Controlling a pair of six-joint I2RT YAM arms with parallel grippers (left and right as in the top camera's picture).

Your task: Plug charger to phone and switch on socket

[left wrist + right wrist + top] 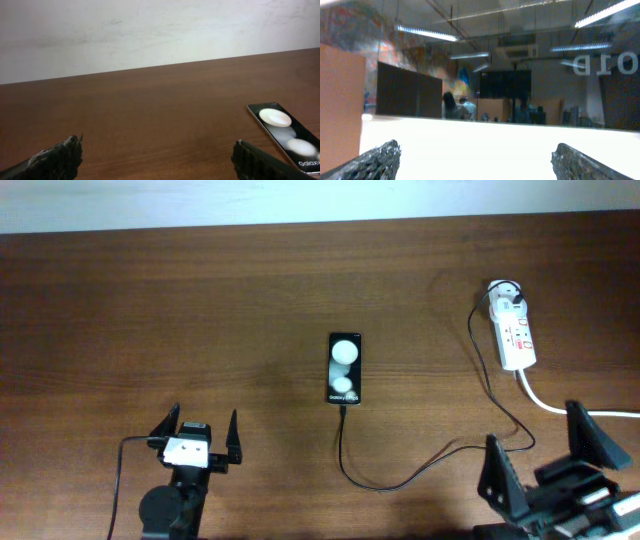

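The black phone point(345, 368) lies flat at the table's middle, screen up; it also shows at the right in the left wrist view point(284, 133). The thin black charger cable point(400, 480) has its plug at the phone's near end and loops right and up to the white adapter point(508, 296) on the socket strip point(516, 335) at the far right. My left gripper point(203, 429) is open and empty, near the front edge, left of the phone. My right gripper point(548, 432) is open and empty at the front right, tilted up off the table.
The strip's thick white cord point(560, 408) runs off the right edge past my right gripper. The right wrist view shows only a room beyond the table. A thin black lead point(120, 470) hangs beside my left arm.
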